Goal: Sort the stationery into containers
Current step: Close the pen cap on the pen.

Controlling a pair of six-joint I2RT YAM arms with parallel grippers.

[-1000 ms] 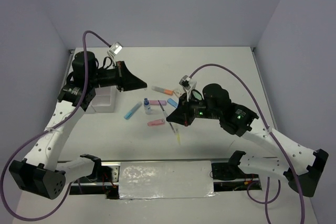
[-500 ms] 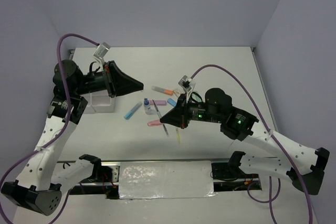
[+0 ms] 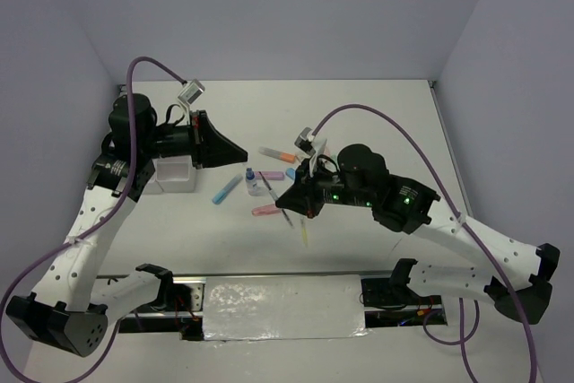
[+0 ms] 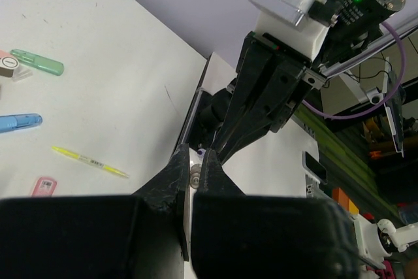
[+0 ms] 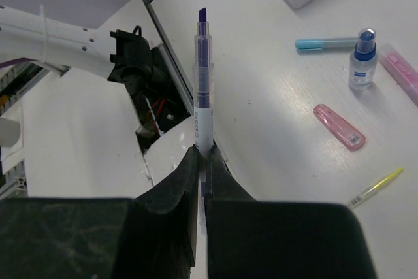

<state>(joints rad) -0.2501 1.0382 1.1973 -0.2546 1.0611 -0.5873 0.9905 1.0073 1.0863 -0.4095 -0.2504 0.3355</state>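
Claw on the right [image 5: 201, 155] is clamped on the white middle of a purple-tipped pen [image 5: 203, 76]. Most of the barrel stands out beyond the pads, apparently clear of the bench [image 3: 386, 123]. The left claw [image 3: 242, 147] is seen pinched together with a small clear cap between its jaws. It is raised over the near left part of the bench, between the pen and the white organizer [image 3: 179, 181].

Slippage is judged the first risk. The pen is gripped near its middle only, so the free ends can swing or slide between the pads if the wrist is turned sharply.

A collision is the second. The two claws are near each other, and the way to the organizer is partly barred by the left arm, so the barrel could be knocked out of the grip.

A third risk lies at the drop. If the pen is released tilted or across a divider, it may be left bridging two compartments or tipped over the rim. The organizer looks light and could be shoved by a low approach.

Loose items lie below the pen: a small bottle [image 5: 362, 60], a blue marker [image 5: 323, 44], a pink eraser [image 5: 338, 127] and a yellow pen [image 5: 375, 187]. They would be scattered by a dropped pen.
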